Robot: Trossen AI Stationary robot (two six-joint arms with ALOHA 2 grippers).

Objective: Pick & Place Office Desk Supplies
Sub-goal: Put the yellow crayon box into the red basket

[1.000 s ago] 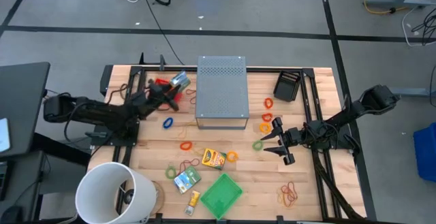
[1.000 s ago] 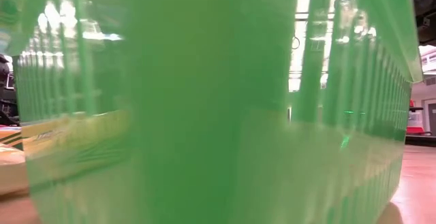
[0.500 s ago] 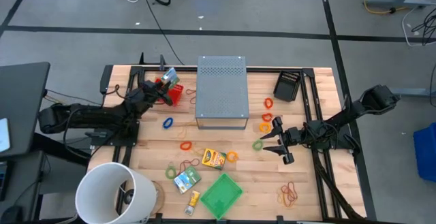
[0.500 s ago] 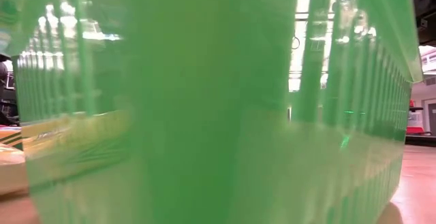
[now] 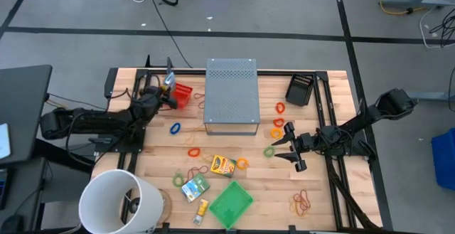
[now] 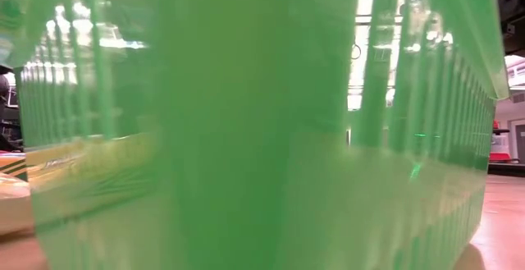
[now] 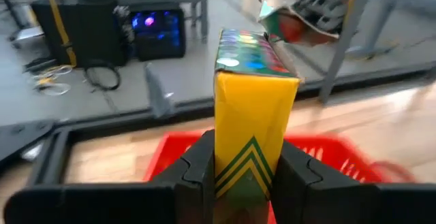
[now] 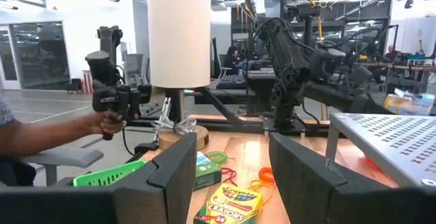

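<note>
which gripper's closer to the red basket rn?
Left. The left gripper, holding a yellow packet, sits right beside the red basket; the right gripper waits across the table, beyond the grey box.

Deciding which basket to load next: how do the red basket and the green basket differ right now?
The red basket sits at the table's far left beside the grey box; the green basket sits at the near edge. The left gripper holds a yellow packet over the red one; no gripper is near the green one. Both are small.

Grey perforated box (image 5: 231,95) blocks the table's centre; a red basket (image 5: 182,94) flanks its left side, with scattered rubber bands (image 5: 193,152) cluttering the boards in front.
</note>
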